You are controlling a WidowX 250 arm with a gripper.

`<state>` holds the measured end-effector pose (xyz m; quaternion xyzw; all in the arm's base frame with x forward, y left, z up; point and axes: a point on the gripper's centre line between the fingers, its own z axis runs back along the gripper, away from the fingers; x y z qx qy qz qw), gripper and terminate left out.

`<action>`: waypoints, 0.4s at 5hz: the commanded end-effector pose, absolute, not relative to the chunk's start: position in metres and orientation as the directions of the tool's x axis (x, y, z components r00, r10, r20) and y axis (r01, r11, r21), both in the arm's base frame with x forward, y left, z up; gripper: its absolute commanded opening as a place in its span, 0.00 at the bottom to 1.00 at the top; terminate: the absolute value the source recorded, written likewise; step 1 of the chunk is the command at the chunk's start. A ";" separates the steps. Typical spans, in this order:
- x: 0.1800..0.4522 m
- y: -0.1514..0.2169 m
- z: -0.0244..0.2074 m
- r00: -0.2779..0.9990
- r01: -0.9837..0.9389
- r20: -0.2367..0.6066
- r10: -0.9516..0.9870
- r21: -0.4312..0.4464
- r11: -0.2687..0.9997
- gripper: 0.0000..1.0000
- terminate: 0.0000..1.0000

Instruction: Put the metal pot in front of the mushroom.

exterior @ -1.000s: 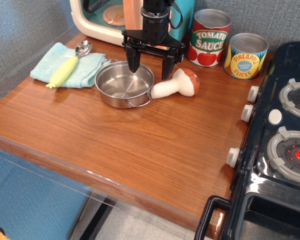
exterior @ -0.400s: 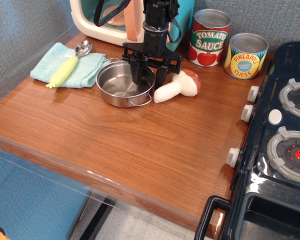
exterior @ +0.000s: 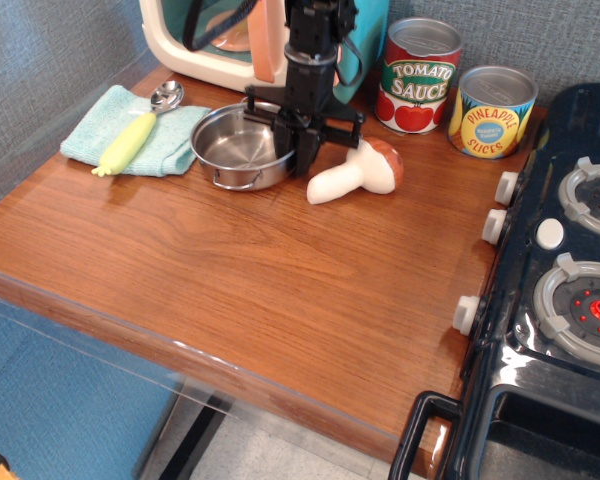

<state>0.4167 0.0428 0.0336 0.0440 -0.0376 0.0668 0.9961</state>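
The end effector [exterior: 298,150] grips the pot [exterior: 242,146] by its right rim, left of the mushroom [exterior: 356,171]. Lift it level, clear the mushroom, then set it on the near counter [exterior: 280,270].

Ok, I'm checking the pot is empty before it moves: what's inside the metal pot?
The metal pot shows only bare shiny steel inside. The gripper clamps its right rim, hiding a small part of the inside there.
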 end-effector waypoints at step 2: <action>0.351 -0.004 0.115 0.977 0.047 0.203 -0.068 0.106 0.993 0.00 0.00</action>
